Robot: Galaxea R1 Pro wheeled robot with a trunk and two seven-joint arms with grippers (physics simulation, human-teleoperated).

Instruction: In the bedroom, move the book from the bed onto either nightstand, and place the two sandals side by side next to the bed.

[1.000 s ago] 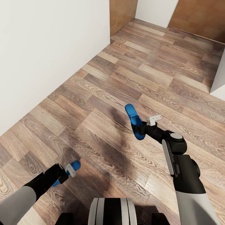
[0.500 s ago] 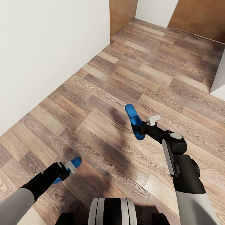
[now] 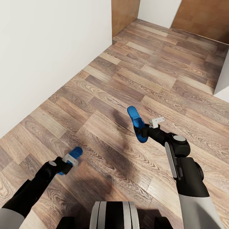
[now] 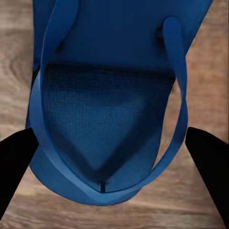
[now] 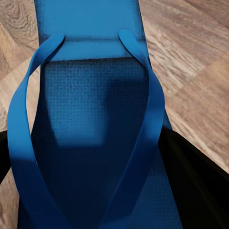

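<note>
A: Head view: what moved?
B: The left gripper (image 3: pixel 67 161), closed on a blue sandal (image 3: pixel 73 154), has swung forward over the plank floor (image 3: pixel 152 73); the right gripper (image 3: pixel 144 129) holds the other sandal (image 3: pixel 136 122) unmoved.
A: Left wrist?
B: Fingers (image 4: pixel 14 162) flank the sandal (image 4: pixel 107 124).
A: Right wrist?
B: Sandal (image 5: pixel 90 138) clamped. Both carried; bed unseen.

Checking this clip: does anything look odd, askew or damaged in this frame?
Nothing looks damaged or spilled. Both blue sandals are off the floor: the left gripper holds one sandal low, and the right gripper holds the other sandal higher, footbed up. The wood-plank floor and white wall look ordinary.
</note>
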